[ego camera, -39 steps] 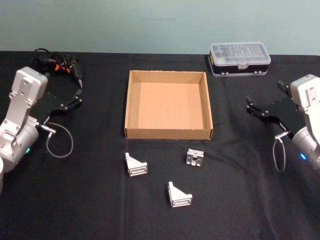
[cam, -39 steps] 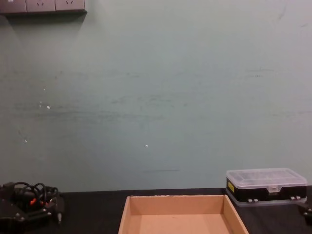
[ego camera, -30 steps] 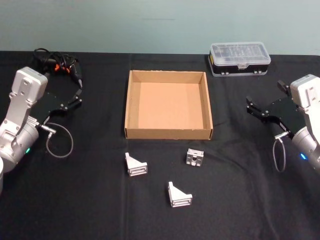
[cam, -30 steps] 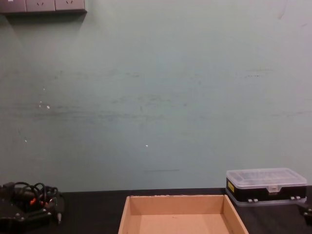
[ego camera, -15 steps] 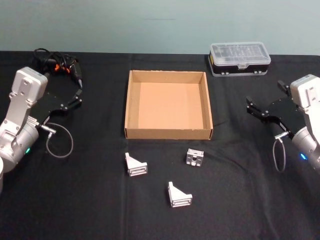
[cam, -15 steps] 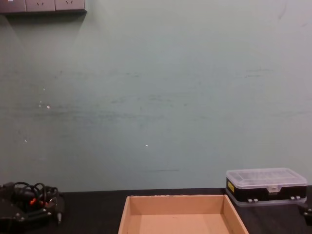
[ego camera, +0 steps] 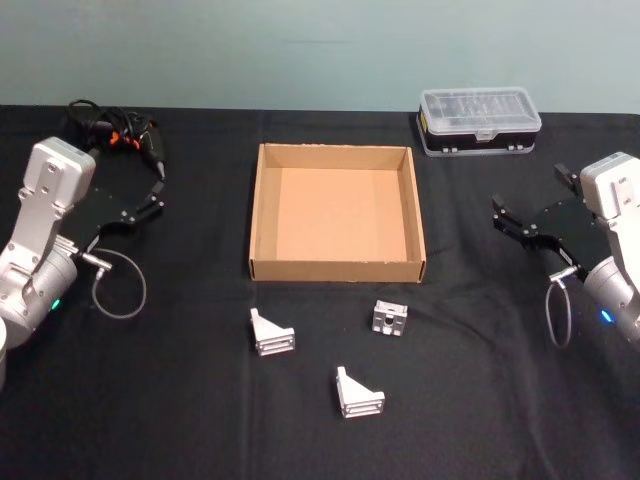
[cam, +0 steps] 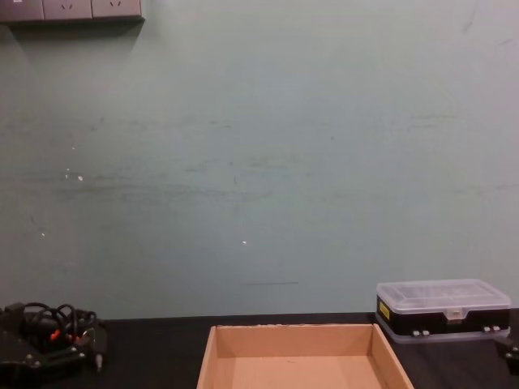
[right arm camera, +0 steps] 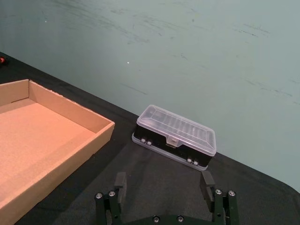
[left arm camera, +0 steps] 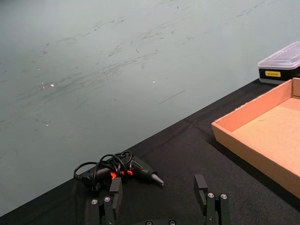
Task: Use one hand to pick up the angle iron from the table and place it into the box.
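Note:
Three silver angle irons lie on the black table (ego camera: 180, 400) in front of the box: one at the left (ego camera: 271, 332), one nearest me (ego camera: 358, 392) and a smaller one at the right (ego camera: 390, 317). The tan cardboard box (ego camera: 337, 268) stands at the table's middle with nothing inside, also seen in the chest view (cam: 296, 336). My left gripper (ego camera: 140, 195) hovers open at the table's left side, far from the irons, its fingers (left arm camera: 200, 183) wide apart. On the right side my right gripper (ego camera: 520, 210) hangs open as well, fingers (right arm camera: 206, 180) spread, holding nothing.
A small black case with a clear lid (ego camera: 480, 117) sits behind the box at the back right. A black tool with tangled cables (ego camera: 115, 132) lies at the back left, close to my left gripper. A cable loops under each wrist.

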Controlling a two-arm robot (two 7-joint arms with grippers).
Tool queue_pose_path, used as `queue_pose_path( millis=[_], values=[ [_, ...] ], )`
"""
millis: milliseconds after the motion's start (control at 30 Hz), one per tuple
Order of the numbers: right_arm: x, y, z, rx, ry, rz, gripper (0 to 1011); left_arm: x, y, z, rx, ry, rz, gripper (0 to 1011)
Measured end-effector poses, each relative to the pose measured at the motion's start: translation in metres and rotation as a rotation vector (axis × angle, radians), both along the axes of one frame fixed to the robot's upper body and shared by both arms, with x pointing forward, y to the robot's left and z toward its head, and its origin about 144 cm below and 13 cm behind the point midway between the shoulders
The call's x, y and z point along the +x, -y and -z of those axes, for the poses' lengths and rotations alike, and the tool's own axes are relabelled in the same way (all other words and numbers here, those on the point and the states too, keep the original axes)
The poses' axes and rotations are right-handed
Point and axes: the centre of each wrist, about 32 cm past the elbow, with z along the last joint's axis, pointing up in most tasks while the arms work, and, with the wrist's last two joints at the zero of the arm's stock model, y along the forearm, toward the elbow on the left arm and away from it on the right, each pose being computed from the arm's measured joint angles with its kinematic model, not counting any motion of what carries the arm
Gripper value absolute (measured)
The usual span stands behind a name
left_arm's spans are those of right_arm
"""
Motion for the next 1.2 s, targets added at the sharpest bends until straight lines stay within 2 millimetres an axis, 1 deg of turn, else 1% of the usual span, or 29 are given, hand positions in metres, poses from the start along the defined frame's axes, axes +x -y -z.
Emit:
queue_pose_path(
  millis=[733,867,1000,1200],
  values=[
    [0.000,0.000,0.000,0.000,0.000,0.000,1000,0.000,0.000,0.000,0.000,0.000,0.000,1000],
    [0.003,0.002,-0.002,0.001,0.001,-0.004,1000,0.000,0.000,0.000,0.000,0.000,0.000,1000],
    [0.005,0.003,-0.007,0.002,0.001,-0.031,1000,0.000,0.000,0.000,0.000,0.000,0.000,1000],
    [0.004,0.004,-0.022,-0.013,-0.002,-0.109,1000,0.000,0.000,0.000,0.000,0.000,0.000,1000]
  ],
)
